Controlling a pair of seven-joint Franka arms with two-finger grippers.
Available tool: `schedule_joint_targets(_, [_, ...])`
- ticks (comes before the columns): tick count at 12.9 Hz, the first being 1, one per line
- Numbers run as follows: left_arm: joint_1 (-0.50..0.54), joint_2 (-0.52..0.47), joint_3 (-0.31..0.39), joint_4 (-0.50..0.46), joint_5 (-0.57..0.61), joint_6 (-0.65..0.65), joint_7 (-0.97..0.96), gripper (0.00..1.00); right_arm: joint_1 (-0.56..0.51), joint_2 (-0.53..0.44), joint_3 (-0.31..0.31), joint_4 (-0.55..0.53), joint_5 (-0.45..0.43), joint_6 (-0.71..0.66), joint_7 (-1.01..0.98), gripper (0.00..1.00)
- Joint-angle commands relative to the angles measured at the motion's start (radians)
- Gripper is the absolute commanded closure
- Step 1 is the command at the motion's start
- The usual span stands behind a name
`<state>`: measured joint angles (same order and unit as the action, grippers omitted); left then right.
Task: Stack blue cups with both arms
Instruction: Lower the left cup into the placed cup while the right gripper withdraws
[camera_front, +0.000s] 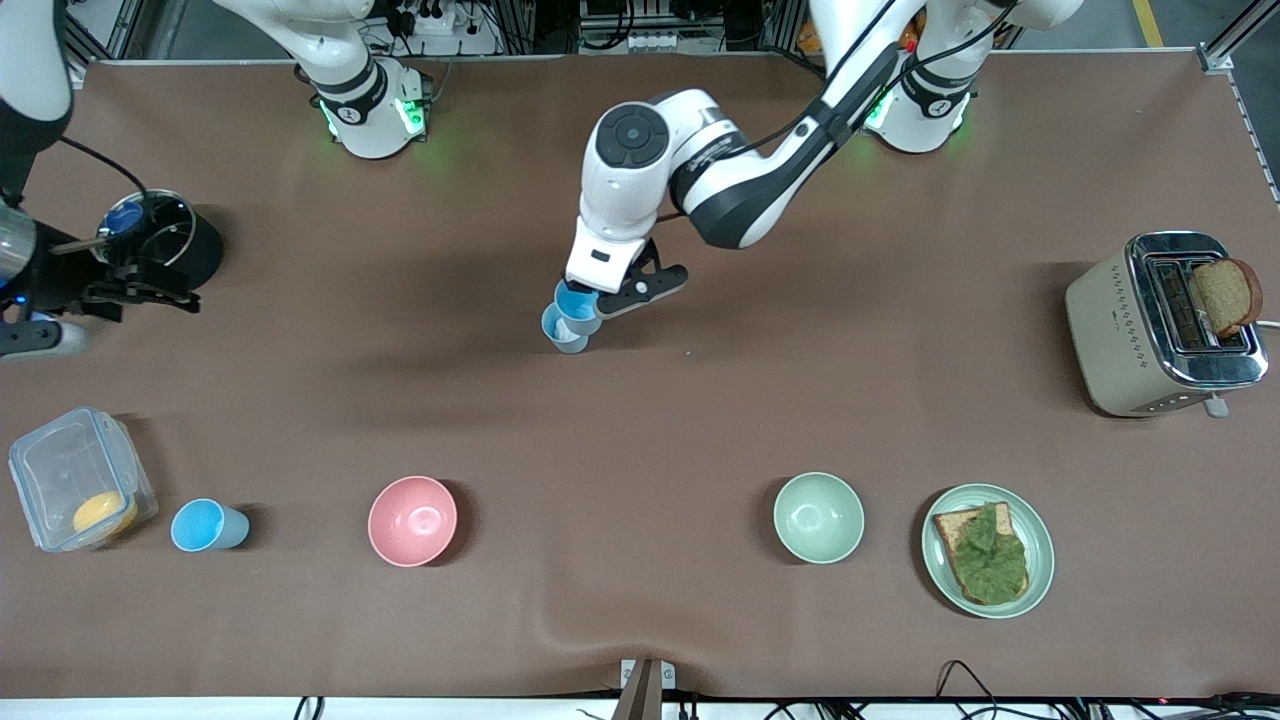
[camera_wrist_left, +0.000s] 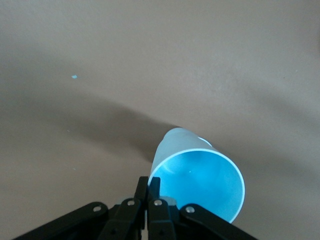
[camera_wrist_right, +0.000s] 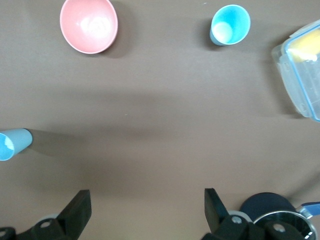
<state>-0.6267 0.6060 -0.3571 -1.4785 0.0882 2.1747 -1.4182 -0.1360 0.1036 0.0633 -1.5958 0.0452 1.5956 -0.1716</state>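
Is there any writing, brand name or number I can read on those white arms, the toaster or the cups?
None can be read.
White left arm: dark printing on its forearm, too small to read.
Beige and chrome toaster: marks too small to read.
Light-blue plastic cups: plain.

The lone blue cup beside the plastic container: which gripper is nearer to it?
Right. The right gripper, open, hangs by the black pot at the lone blue cup's end; the left gripper holds a cup at mid-table.

A brown-covered table (camera_front: 700, 420) fills the view, edged by grey floor (camera_front: 1180, 20) and aluminium framing (camera_front: 1235, 30).
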Motion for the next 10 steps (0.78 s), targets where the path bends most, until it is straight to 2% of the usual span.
schedule_joint_targets(1, [-0.062, 0.043, 0.035, 0.053, 0.025, 0.039, -0.053, 1.00, -0.017, -0.002, -0.005, -0.006, -0.019, 0.015, -0.055, 0.00])
schedule_joint_targets(3, [-0.086, 0.058, 0.055, 0.053, 0.025, 0.076, -0.090, 1.00, -0.027, 0.004, -0.008, -0.004, -0.021, 0.024, -0.089, 0.00])
schedule_joint_targets(5, [-0.094, 0.072, 0.055, 0.052, 0.036, 0.077, -0.090, 1.00, -0.005, 0.008, -0.046, -0.004, -0.021, 0.035, -0.112, 0.00])
schedule_joint_targets(9, [-0.093, 0.100, 0.056, 0.050, 0.041, 0.077, -0.082, 1.00, -0.002, 0.010, -0.045, -0.004, -0.021, 0.038, -0.109, 0.00])
schedule_joint_targets(10, [-0.093, 0.101, 0.056, 0.050, 0.041, 0.077, -0.082, 0.83, -0.001, 0.010, -0.045, -0.006, -0.019, 0.038, -0.108, 0.00])
